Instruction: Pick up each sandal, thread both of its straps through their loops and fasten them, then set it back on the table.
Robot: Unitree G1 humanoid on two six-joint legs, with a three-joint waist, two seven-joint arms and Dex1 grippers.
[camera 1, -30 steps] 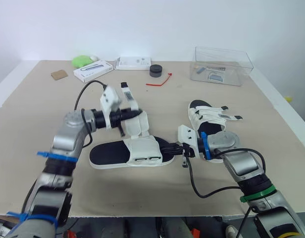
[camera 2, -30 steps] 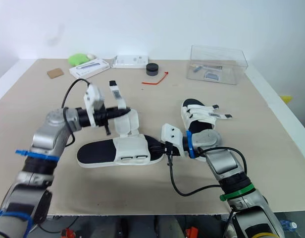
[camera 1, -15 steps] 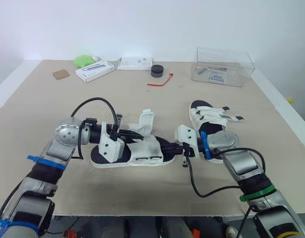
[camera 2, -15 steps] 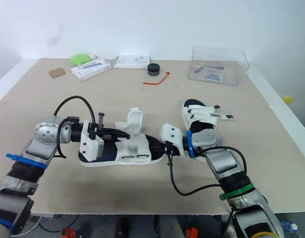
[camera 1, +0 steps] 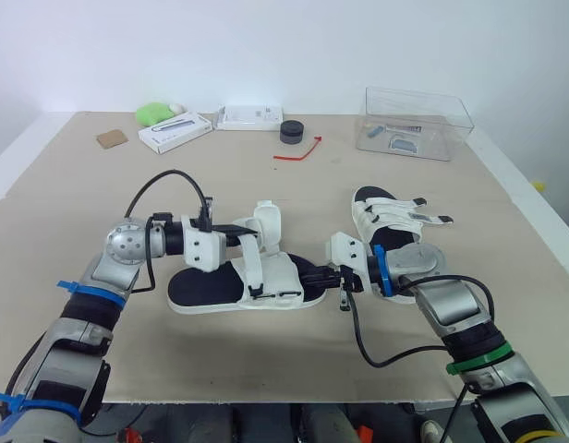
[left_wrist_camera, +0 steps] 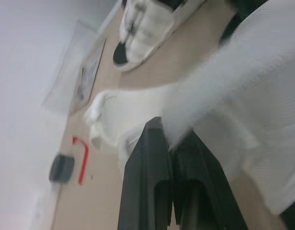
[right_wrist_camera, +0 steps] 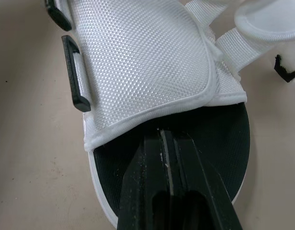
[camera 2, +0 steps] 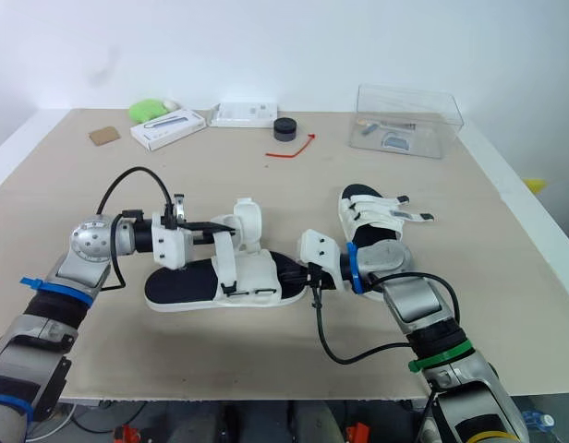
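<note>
The near sandal [camera 1: 206,288], black-soled with white straps, lies on the table between my arms. My left gripper [camera 1: 247,233] is shut on one of its white straps [camera 1: 250,265], which drapes down across the white upper [right_wrist_camera: 142,62] toward the black loops [right_wrist_camera: 74,72]. In the left wrist view the pads [left_wrist_camera: 157,158] pinch white webbing. My right gripper [camera 1: 315,275] is shut over the sole's end, its fingertips [right_wrist_camera: 152,148] resting on the black footbed. The second sandal [camera 1: 393,229] lies just behind my right wrist, its straps sticking out to the right.
At the back right of the table [camera 1: 72,203] stands a clear plastic box [camera 1: 416,122]. Along the back edge sit a black puck [camera 1: 291,132], a red strip [camera 1: 298,150], two white boxes [camera 1: 174,132] [camera 1: 250,116], a green object [camera 1: 152,113] and a brown square [camera 1: 110,139].
My left gripper came down from holding the strap high, dipped over the sandal, and now holds the strap looped down across the upper. The right gripper and sandal stayed put.
</note>
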